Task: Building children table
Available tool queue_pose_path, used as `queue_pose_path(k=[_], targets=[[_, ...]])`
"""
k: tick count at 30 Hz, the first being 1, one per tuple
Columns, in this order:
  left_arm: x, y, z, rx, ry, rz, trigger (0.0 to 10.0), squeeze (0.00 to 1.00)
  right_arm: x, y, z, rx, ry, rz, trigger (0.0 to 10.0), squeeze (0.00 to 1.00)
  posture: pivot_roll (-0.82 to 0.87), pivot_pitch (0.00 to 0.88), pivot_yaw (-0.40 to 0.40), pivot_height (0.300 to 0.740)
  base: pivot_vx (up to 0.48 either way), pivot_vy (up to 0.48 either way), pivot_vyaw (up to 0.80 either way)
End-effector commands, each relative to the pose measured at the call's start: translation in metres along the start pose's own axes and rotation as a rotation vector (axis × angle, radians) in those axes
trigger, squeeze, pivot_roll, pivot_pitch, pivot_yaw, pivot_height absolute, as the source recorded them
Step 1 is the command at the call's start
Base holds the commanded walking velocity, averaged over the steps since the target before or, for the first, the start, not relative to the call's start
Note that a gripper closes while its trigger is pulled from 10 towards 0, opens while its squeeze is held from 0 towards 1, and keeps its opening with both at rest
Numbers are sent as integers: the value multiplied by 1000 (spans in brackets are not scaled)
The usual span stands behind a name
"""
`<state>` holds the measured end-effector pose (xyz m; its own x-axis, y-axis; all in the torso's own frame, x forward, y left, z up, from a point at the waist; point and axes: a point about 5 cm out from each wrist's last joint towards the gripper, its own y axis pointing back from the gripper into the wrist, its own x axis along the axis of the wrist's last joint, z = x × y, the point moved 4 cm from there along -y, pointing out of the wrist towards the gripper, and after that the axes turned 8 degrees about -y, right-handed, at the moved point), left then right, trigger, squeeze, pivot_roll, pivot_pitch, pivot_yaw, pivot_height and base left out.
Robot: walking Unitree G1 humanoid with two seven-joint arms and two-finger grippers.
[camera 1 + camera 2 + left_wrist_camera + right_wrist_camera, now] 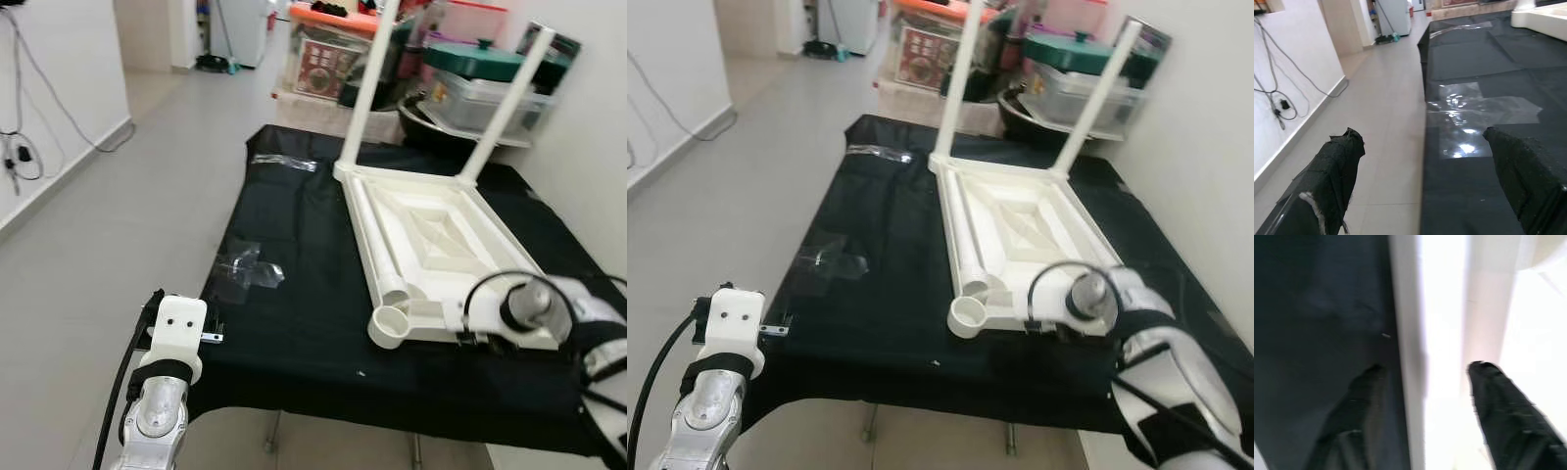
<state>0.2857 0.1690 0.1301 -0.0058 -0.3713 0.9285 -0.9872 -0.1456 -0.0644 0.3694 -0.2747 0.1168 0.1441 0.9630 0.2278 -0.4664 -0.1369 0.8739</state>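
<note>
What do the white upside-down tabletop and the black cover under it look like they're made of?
The tabletop looks like moulded plastic: uniform glossy white, with ribs and a round leg socket formed in one piece. The black cover looks like thin fabric or sheet, matte with fold creases; which one is hard to tell. The right gripper straddles the tabletop's edge.
</note>
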Motion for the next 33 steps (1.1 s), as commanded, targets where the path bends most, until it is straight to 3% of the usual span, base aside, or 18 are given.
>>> queue_pose_path(k=[1, 5, 6, 7, 8, 10, 13, 14, 15, 17, 20, 21, 22, 23, 25, 26, 27, 33], targets=[[-2, 2, 2, -8, 4, -4, 10000, 0, 8, 12, 14, -42, -28, 70, 10000, 1000, 126, 0, -178, 740, 0, 0, 0], [-2, 2, 3, -10, 6, -4, 10000, 0, 42, 36, 38, -100, -102, 300, 10000, 1000, 119, 0, -175, 740, 0, 0, 0], [-2, 1, 3, -11, 7, -3, 10000, 0, 64, 49, 50, -148, -154, 453, 10000, 1000, 113, 0, -170, 740, 0, 0, 0], [-2, 1, 3, -11, 7, -3, 10000, 0, 64, 49, 50, -148, -154, 453, 10000, 1000, 113, 0, -170, 740, 0, 0, 0], [-1, 1, 3, -12, 8, -1, 10000, 0, 87, 64, 67, -236, -230, 632, 10000, 1000, 114, 0, -168, 740, 0, 0, 0], [-1, 1, 4, -15, 9, 3, 10000, 0, 112, 83, 89, -383, -364, 846, 10000, 1000, 112, 0, -165, 740, 0, 0, 0], [0, 1, 4, -16, 9, 5, 10000, 0, 119, 87, 97, -467, -438, 905, 10000, 933, 112, 0, -165, 740, 0, 0, 0], [1, 1, 4, -19, 6, 8, 10000, 0, 123, 89, 101, -534, -532, 983, 10000, 933, 112, 0, -161, 740, 0, 0, 0], [1, 1, 4, -25, 0, 11, 10000, 0, 127, 83, 99, -572, -617, 1035, 10000, 0, 110, 0, -160, 740, 0, 0, 0], [2, 1, 4, -30, -4, 13, 10000, 0, 129, 79, 97, -594, -682, 1069, 10000, 0, 110, 0, -160, 740, 0, 0, 0], [3, 0, 4, -36, -5, 15, 10000, 0, 144, 43, 64, -557, -1067, 1197, 10000, 0, 111, 0, -148, 740, 0, -480, 0], [3, 0, 4, -36, -5, 15, 10000, 0, 144, 43, 64, -557, -1067, 1197, 10000, 0, 111, 0, -148, 740, 0, -480, 0], [3, 0, 4, -36, -7, 15, 10000, 0, 146, 37, 57, -546, -1141, 1214, 10000, 0, 111, 0, -148, 740, 0, -480, 0], [3, 0, 4, -38, -7, 15, 10000, 0, 152, 28, 42, -565, -1175, 1186, 10000, 0, 110, 0, -145, 740, 0, -480, 0], [3, 0, 4, -40, -3, 16, 10000, 0, 165, 30, 16, -590, -1194, 1207, 10000, 0, 101, 0, -140, 740, 0, -480, 0], [3, 0, 4, -40, -3, 16, 10000, 0, 165, 30, 16, -590, -1194, 1207, 10000, 0, 101, 0, -140, 740, 0, -480, 0], [4, 0, 3, -43, 0, 18, 10000, 0, 170, 40, 5, -626, -1153, 1242, 10000, 0, 92, 0, -136, 740, 0, -480, 0], [5, 1, 7, -70, 5, 28, 10000, 0, 169, 56, -3, -731, -1036, 1256, 10000, 0, 82, 0, -120, 740, 0, -480, 0]])
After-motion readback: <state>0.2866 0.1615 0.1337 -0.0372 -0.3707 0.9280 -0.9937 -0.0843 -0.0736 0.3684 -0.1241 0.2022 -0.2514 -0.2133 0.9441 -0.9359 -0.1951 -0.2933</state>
